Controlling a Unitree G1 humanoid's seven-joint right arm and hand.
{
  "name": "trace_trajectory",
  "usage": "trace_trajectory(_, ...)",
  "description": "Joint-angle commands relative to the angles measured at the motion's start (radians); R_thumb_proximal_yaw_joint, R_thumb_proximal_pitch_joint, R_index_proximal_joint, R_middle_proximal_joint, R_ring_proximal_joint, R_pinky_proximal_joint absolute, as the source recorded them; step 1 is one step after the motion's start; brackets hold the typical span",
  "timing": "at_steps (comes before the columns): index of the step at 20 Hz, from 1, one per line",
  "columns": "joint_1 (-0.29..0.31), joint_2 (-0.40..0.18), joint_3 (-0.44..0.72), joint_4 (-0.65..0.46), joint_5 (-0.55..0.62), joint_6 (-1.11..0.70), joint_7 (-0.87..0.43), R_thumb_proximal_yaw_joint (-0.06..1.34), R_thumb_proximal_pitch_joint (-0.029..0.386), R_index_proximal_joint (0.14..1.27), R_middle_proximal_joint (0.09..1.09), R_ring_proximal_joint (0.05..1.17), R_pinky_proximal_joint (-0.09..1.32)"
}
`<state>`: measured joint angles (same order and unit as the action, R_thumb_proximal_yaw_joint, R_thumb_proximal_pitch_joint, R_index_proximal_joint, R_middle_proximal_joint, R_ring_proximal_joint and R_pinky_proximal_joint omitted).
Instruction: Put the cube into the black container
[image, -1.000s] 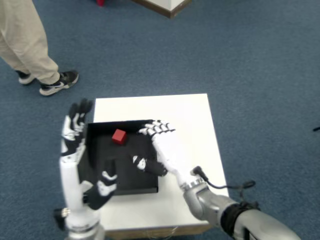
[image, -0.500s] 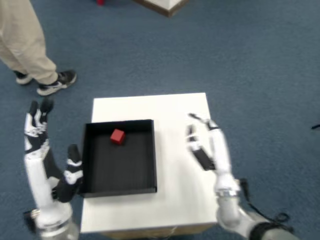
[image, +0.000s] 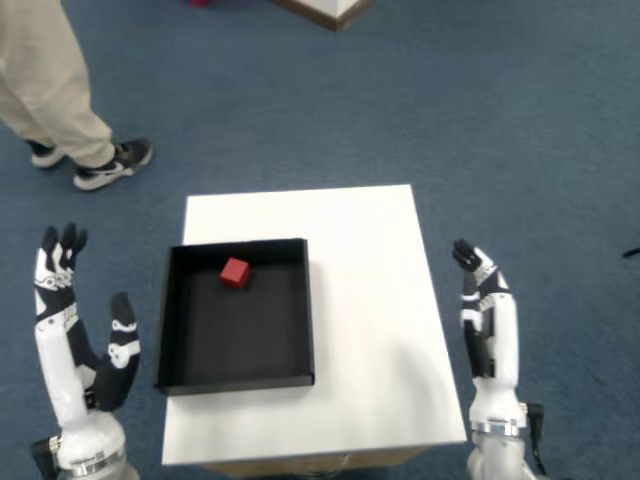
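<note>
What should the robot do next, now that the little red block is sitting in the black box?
Probably nothing more than lowering its arms to rest. The red cube lies inside the black container, near its far wall, so the job looks done. The right hand is open, holds nothing, and hangs beside the white table, off its edge, clear of the container.

Right hand (image: 485, 315) raised beside right edge of table, fingers partly curled, bent to the left, empty. Left hand (image: 70, 335) raised beside left edge, fingers up, thumb apart.
</note>
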<state>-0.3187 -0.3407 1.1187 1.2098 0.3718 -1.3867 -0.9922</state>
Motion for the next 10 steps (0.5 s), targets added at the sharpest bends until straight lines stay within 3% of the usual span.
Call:
trace_trajectory(1,-0.033,-0.012,-0.024,0.002,0.023,-0.110,0.018,0.05,0.232,0.30,0.29,0.33,0.25)
trace_trajectory(10,-0.003,0.039,-0.020,0.092,0.043,-0.138,0.068,0.00,0.239,0.27,0.26,0.32,0.23)
